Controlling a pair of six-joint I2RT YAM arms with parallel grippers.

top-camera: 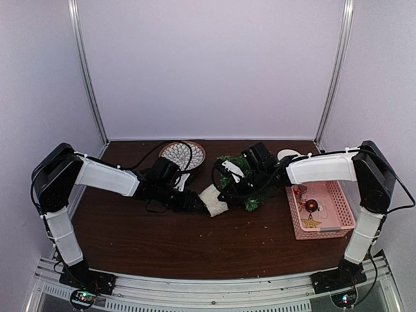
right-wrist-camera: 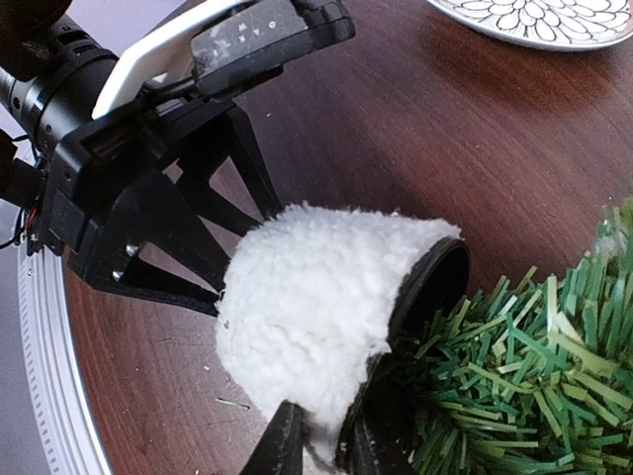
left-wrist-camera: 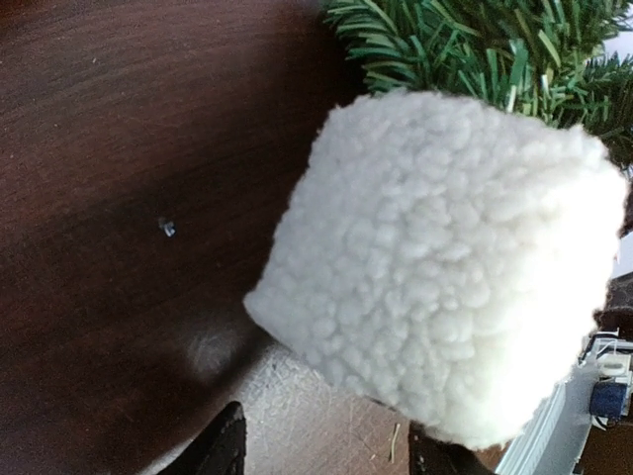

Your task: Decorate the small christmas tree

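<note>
Nearest, past the arm bases, is bare dark wood-grain table (top-camera: 162,240) with a few loose green needles on it. At mid-table the tree (right-wrist-camera: 514,376) lies on its side and has not been stood up. Its fleecy white pot (right-wrist-camera: 316,297) points near-left and its crown far-right, so the long axis runs slantwise across the table, from the left arm toward the right one. Both arms meet at the pot. The left gripper (top-camera: 194,201) comes in from the base end, its black fingers on either side of the fleece. I cannot tell whether they press on it or only bracket it. The right gripper (right-wrist-camera: 321,450) comes from the crown side and appears pinched on the pot's wall at the mouth, with fleece between its fingers and the dark rim just beside them. I judge the next move to be righting the tree. That turns on the pot as pivot, since the crown must swing up and away from the right arm. The risk is the soft fleece slipping in the grip. Farther right, well apart from the tree, a pink tray (top-camera: 343,207) holds a red ball, a gold star and another red ornament. A patterned plate (top-camera: 195,151) sits at the table's back edge. Plain pale walls (top-camera: 208,65) with metal uprights close the space behind.
</note>
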